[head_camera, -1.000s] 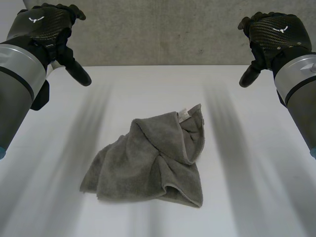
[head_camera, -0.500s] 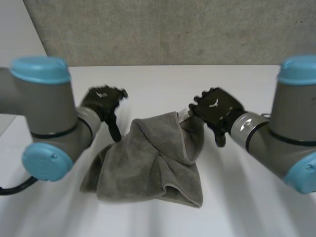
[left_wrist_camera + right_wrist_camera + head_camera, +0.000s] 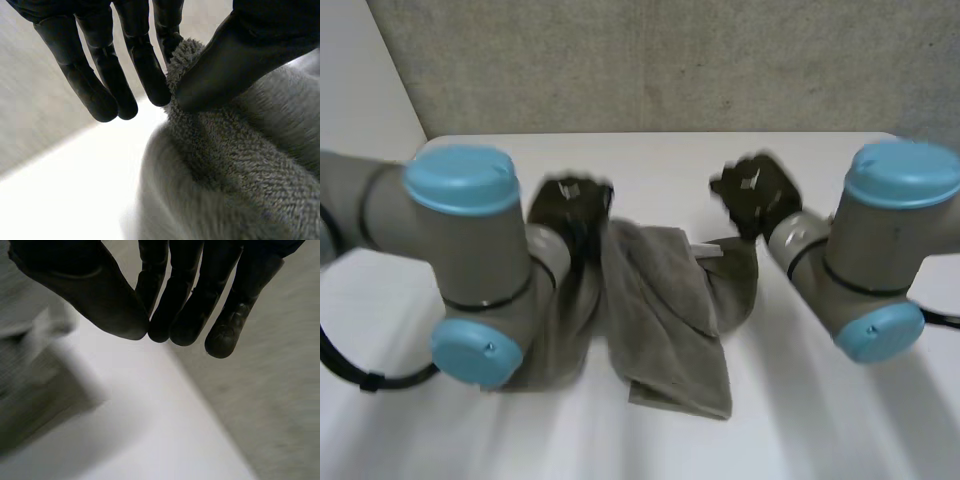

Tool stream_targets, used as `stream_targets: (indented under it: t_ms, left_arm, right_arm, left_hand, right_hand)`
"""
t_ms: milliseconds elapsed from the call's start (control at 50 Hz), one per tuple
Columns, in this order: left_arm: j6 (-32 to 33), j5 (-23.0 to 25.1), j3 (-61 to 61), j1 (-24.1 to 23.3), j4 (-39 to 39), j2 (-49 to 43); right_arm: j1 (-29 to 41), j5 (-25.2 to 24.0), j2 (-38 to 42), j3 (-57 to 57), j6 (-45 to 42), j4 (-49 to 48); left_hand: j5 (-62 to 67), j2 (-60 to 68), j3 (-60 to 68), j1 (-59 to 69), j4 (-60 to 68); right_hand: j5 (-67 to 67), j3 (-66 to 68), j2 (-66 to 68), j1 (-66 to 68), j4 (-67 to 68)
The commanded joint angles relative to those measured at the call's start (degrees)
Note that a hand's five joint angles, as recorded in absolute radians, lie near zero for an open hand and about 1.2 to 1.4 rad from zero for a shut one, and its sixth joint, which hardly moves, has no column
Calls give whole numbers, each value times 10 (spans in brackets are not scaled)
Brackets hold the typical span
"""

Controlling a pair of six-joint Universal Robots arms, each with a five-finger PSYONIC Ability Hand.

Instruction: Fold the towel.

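Towel [image 3: 665, 320] — grey terry, rumpled — sits on the middle of the white table [image 3: 820, 430], between the 2 arms. Its nearest point is a blunt corner at the near right, flat on the surface. From that corner 1 thick folded band runs away and slightly left, up to the far edge. That band is the heap's clearest line and points near-to-far. Overall the heap spreads wider across the table than it runs deep, so its long axis lies crosswise. The left portion is partly hidden behind the left arm [image 3: 470, 260], which crosses in front of it. The right portion bulges toward the right arm [image 3: 880, 250]. A small pale tag [image 3: 706, 250] shows on the far right part, blurred.

Far edge, left end: the left hand [image 3: 575, 200] is on the towel. Its wrist view shows the thumb pressing a roll of the towel's edge against the fingers [image 3: 145, 70] — a firm pinch, cloth held.

Far edge, right end: the right hand [image 3: 752, 188] hangs just beyond the corner. In its wrist view the fingertips [image 3: 220, 340] are drawn in against the thumb with no cloth between them. The towel lies blurred off to the thumb side, apart from the hand.

Beyond both stands a grey concrete wall [image 3: 670, 60].
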Motion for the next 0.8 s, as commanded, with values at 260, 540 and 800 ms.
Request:
stream_targets:
  t_ms: [260,540,800]
  left_arm:
    - [-40,-90,-153,-35,24,188]
    - [-38,-83,-213,-53,30,197]
    - [-34,-53,-213,-166,-109,180]
  right_arm:
    - [0,-12,-102,36,106,54]
    - [-9,-34,-75,97,58,81]
    - [-10,-36,-75,105,56,81]
  left_hand:
    - [-153,-59,-87,-2,-73]
    - [-180,-86,-114,-29,-100]
    - [-674,-580,-608,-523,-594]
  right_hand:
    - [26,36,38,31,33]
    - [-205,-196,-194,-200,-198]
    - [-355,-345,-343,-350,-348]
